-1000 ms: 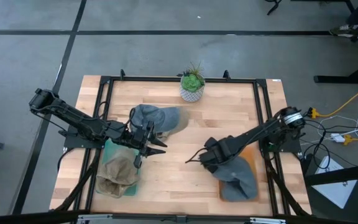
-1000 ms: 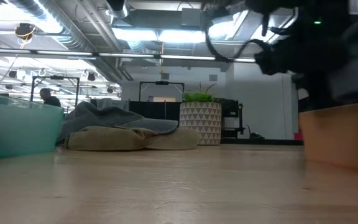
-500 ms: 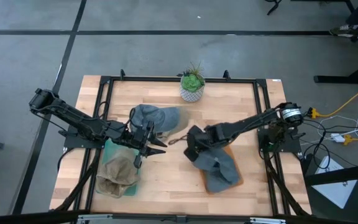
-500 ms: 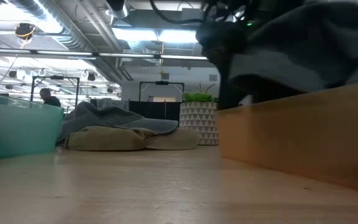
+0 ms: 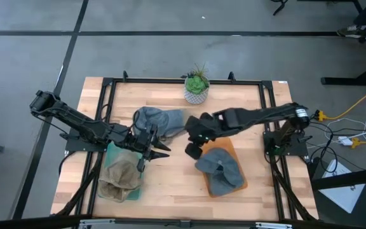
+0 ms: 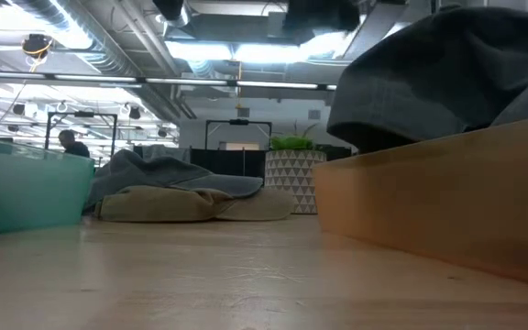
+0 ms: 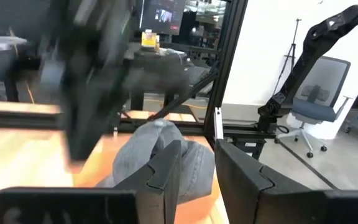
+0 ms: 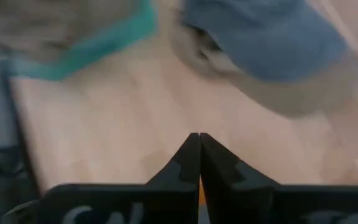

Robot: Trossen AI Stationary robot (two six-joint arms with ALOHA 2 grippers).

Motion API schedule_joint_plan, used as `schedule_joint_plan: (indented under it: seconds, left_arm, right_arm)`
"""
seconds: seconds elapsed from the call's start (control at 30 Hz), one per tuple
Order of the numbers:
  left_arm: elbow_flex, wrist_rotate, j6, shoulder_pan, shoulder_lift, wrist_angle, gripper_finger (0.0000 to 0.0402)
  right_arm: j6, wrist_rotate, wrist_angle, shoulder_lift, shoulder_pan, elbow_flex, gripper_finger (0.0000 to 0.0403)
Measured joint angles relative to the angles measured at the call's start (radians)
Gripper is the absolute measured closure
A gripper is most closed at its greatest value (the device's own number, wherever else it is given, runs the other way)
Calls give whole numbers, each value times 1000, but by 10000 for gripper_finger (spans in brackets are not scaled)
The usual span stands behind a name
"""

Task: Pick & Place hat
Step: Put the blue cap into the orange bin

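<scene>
Beside the potted plant [image 5: 196, 88] lie a grey hat and a tan hat [image 5: 162, 121] under it, not yet picked, the empty right gripper [image 5: 192, 151] with fingers together just beside them, another grey hat [image 5: 222, 169] already in the orange tray [image 5: 236, 182], left gripper [image 5: 161, 150] slightly parted.

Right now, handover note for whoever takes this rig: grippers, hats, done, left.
Right gripper: shut, empty, over mid-table between the orange tray and the loose hats.
Left gripper: open, empty, waiting beside the teal tray.
Done: one grey hat lies in the orange tray; one tan hat lies in the teal tray.
Left: a grey hat and a tan hat under it lie loose by the potted plant.
</scene>
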Motion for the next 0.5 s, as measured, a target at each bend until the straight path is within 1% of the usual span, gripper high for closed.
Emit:
schedule_joint_plan:
  seconds: [0.13,0.23,0.33,0.5]
  left_arm:
    - [0,1,-17,0,0,-12,304]
    - [0,3,-28,0,0,-14,304]
    - [0,9,-29,0,0,-14,304]
    - [0,10,-29,0,0,-14,304]
  right_arm:
    - [-73,-10,-81,-1,113,176,396]
    - [-99,6,-114,-2,220,272,396]
    - [-100,101,-123,-2,332,316,396]
    - [-44,267,-130,2,471,299,396]
